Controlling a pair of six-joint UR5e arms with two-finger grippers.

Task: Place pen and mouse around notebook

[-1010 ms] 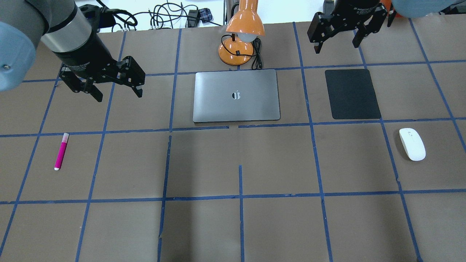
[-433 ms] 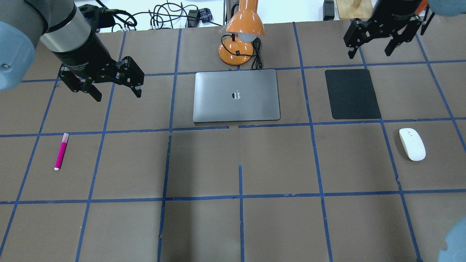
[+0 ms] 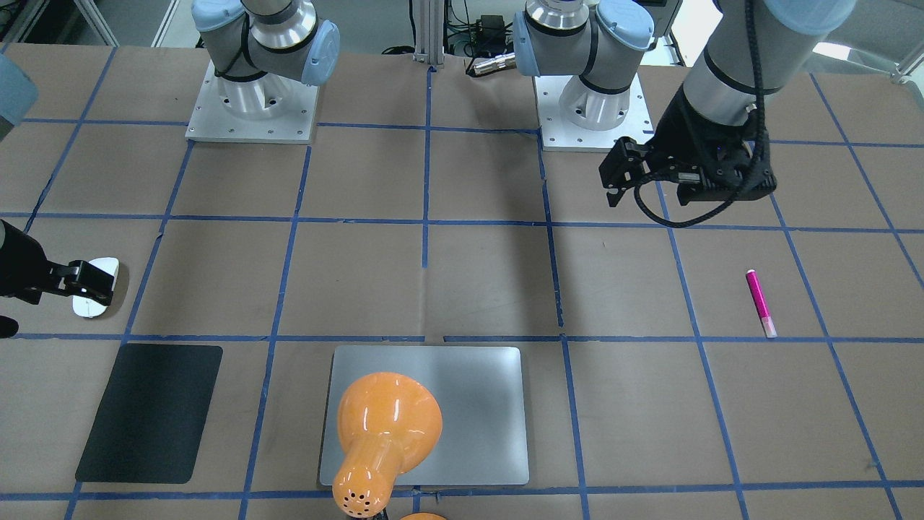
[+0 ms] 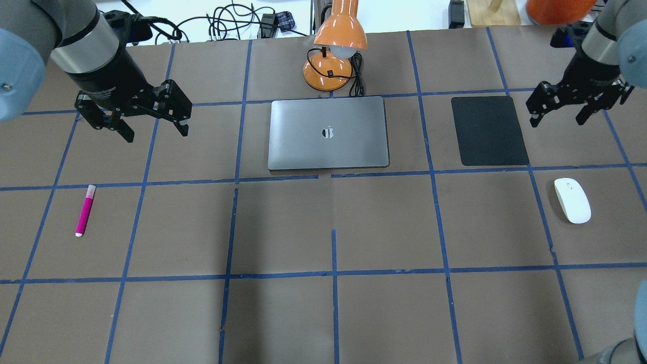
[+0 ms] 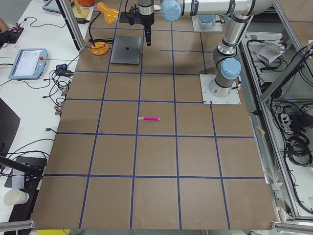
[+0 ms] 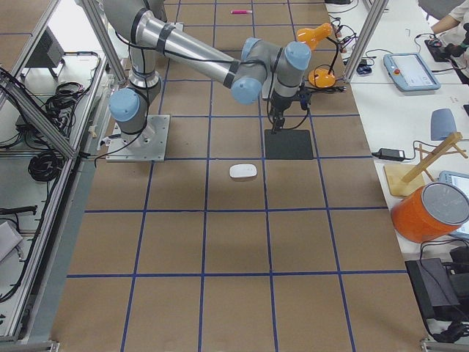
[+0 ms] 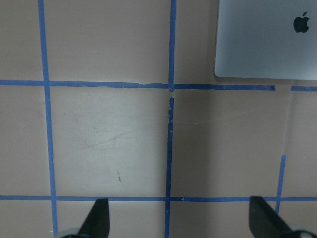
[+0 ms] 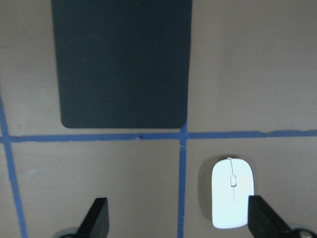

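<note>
The magenta pen (image 4: 85, 210) lies on the table at the left, nearer the robot than my left gripper (image 4: 155, 132). That gripper hangs open and holds nothing, left of the silver notebook (image 4: 328, 132). In the left wrist view the notebook's corner (image 7: 267, 44) shows at the top right. The white mouse (image 4: 572, 200) lies at the right. My right gripper (image 4: 557, 120) hovers open beside the black pad's right edge, farther back than the mouse. In the right wrist view the mouse (image 8: 233, 192) sits just inside the right finger.
A matte black pad (image 4: 489, 130) lies right of the notebook. An orange desk lamp (image 4: 336, 45) with its cord stands just behind the notebook. Cables lie past the table's back edge. Blue tape lines grid the brown table.
My right gripper has swung from above the table's back edge rightward and nearer, to beside the black pad. The left gripper has drifted slightly left. Pen, mouse and notebook have not moved.
</note>
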